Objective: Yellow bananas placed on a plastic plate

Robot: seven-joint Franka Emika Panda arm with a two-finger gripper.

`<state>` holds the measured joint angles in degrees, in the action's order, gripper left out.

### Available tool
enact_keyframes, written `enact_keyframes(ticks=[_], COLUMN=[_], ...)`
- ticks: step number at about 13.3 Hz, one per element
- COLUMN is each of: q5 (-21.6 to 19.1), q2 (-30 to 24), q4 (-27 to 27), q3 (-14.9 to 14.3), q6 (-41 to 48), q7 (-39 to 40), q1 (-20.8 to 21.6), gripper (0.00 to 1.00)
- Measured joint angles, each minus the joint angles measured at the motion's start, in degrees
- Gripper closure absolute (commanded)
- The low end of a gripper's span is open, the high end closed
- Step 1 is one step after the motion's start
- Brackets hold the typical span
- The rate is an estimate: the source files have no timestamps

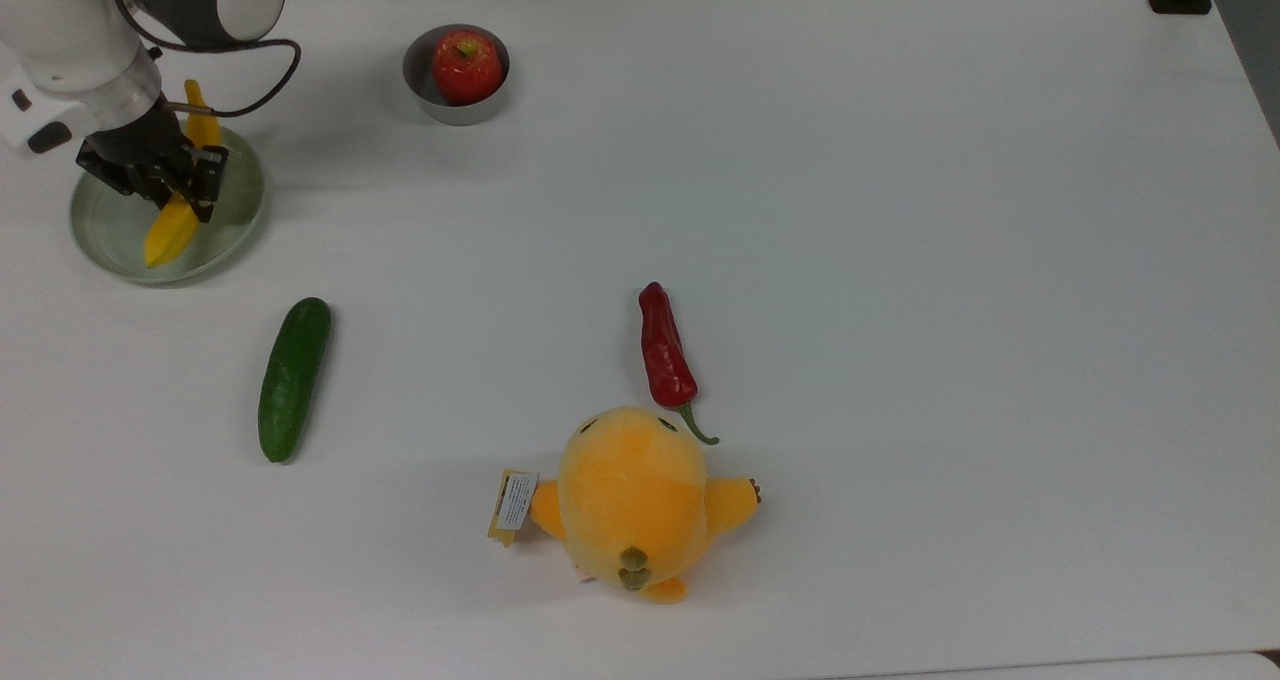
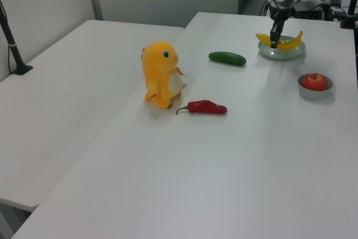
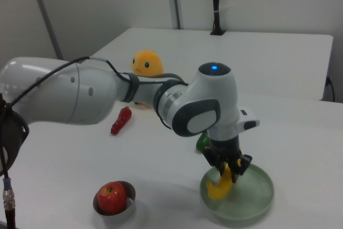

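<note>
The yellow banana [image 1: 165,232] lies lengthwise across the pale grey-green plastic plate [image 1: 243,200] at the top view's far left, its stem end poking past the plate's far rim. My gripper [image 1: 178,198] is shut around the banana's middle, straight above the plate. In the left view the banana [image 2: 288,42] sits low on the plate [image 2: 295,54], curved ends up, with the gripper [image 2: 273,42] clamped on it. The right view has the gripper [image 3: 229,172] pointing down into the plate [image 3: 263,186], the banana [image 3: 218,187] hanging from it and reaching the plate's floor.
A small metal bowl [image 1: 424,92] holding a red apple [image 1: 466,66] stands to the top view's right of the plate. A green cucumber [image 1: 293,378] lies nearer the front. A red pepper [image 1: 665,350] and an orange-yellow plush chick [image 1: 630,500] sit mid-table.
</note>
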<state>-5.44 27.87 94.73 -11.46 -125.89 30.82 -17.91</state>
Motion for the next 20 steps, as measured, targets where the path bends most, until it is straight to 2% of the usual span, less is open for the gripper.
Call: enact_keyframes(ticks=[2, 4, 5, 6, 7, 16, 18, 20], q5=[0.47, 0.68, 0.68, 0.68, 0.68, 0.68, 0.68, 0.67], q2=[1.15, 1.63, 1.89, 2.23, 2.31, 1.45, -1.56, -6.49], q4=[-0.06, -0.08, -0.08, -0.09, -0.14, -1.95, -3.07, -3.69], q3=[0.0, 0.0, 0.0, 0.0, 0.0, 0.0, 0.09, 0.42], q6=[-0.96, -1.24, -1.7, -2.18, -2.26, -2.3, -1.71, 3.27], q7=[0.65, 1.4, 1.45, 1.45, 1.45, -2.66, -6.47, -10.04], q1=[-0.67, -0.92, -0.92, -0.92, -0.91, -0.88, -0.61, 0.24], gripper=[0.74, 0.7, 0.57, 0.21, 0.0, 0.0, 0.0, 0.0])
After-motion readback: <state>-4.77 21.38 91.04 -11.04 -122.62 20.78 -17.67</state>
